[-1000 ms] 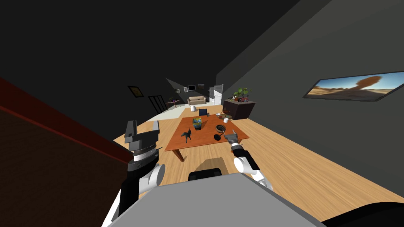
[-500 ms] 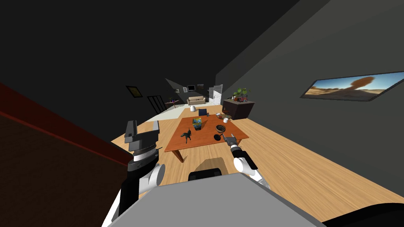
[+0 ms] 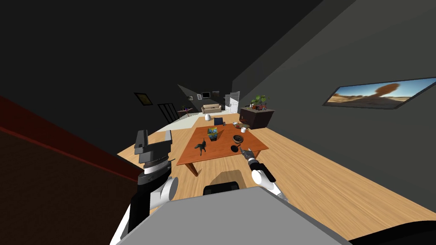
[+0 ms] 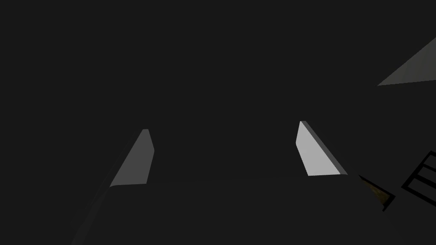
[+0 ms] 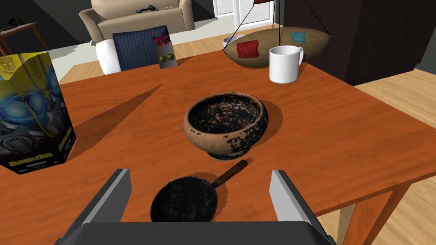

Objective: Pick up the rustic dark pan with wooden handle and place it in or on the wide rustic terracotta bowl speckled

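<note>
Right pincer spread, pan flat on the table ahead of its fingers, handle towards the bowl just beyond; left pincer spread. Risk: blades may slip off the round rim, knocking the bowl

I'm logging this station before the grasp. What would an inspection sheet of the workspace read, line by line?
Surface: orange-brown wooden table.
Job's things: dark pan flat on the table, ungripped, wooden handle toward the speckled bowl; bowl upright, empty.
Clutter: white mug, printed box, blue card, brown patched oval item, dark animal figure.
Grippers: right gripper open, fingers still short of the pan; left gripper open, raised away from the table.
Cables: nothing seen.
Surroundings: wood floor, sofa, dark cabinet.
</note>
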### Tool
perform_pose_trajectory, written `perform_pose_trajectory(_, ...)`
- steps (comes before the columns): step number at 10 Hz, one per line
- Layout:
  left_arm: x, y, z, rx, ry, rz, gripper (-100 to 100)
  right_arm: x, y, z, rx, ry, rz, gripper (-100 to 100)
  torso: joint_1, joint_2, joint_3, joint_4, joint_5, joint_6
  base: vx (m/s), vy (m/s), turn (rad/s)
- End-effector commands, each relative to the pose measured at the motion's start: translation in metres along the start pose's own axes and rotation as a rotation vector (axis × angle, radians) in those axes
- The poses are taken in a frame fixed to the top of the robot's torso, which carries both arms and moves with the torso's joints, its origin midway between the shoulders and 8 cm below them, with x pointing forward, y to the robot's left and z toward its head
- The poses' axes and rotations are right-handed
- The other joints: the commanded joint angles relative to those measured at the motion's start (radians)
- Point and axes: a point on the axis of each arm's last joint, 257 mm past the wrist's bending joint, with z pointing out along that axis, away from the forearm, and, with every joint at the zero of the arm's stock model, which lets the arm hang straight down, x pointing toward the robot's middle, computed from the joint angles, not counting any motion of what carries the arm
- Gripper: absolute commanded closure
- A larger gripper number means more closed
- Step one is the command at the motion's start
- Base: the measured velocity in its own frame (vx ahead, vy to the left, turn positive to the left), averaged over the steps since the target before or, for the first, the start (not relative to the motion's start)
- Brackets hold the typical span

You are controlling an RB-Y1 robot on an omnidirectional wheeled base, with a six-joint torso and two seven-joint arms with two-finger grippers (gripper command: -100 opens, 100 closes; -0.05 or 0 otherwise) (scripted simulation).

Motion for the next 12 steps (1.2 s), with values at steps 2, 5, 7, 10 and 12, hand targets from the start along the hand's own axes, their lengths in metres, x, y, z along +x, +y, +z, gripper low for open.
perform_pose_trajectory(2, 0.000, 0.000, 0.000, 0.000, 0.000, 0.000, 0, -0.024, 0.003, 0.001, -0.005, -0.062, 0.110, -100, 0.000, 0.000, 0.000, 0.000, 0.000, 0.000, 0.020, 0.004, -0.016)
perform_pose_trajectory(5, 0.000, 0.000, 0.000, 0.000, 0.000, 0.000, 0, -0.062, 0.007, 0.002, -0.022, -0.162, 0.279, -100, 0.000, -0.001, 0.000, 0.000, 0.000, 0.000, 0.034, 0.000, -0.016)
perform_pose_trajectory(7, 0.000, 0.000, 0.000, 0.000, 0.000, 0.000, 0, -0.079, 0.008, 0.003, -0.032, -0.206, 0.360, -100, 0.000, -0.001, 0.000, 0.000, 0.000, 0.000, 0.035, 0.001, -0.011)
perform_pose_trajectory(10, 0.000, 0.000, 0.000, 0.000, 0.000, 0.000, 0, -0.107, 0.007, 0.003, -0.050, -0.284, 0.500, -100, -0.001, -0.001, 0.000, 0.000, 0.000, 0.000, 0.040, -0.005, -0.016)
perform_pose_trajectory(12, 0.000, 0.000, 0.000, 0.000, 0.000, 0.000, 0, -0.126, 0.009, 0.000, -0.072, -0.330, 0.595, -100, -0.001, -0.002, -0.001, 0.000, 0.000, 0.000, 0.050, -0.005, -0.005)
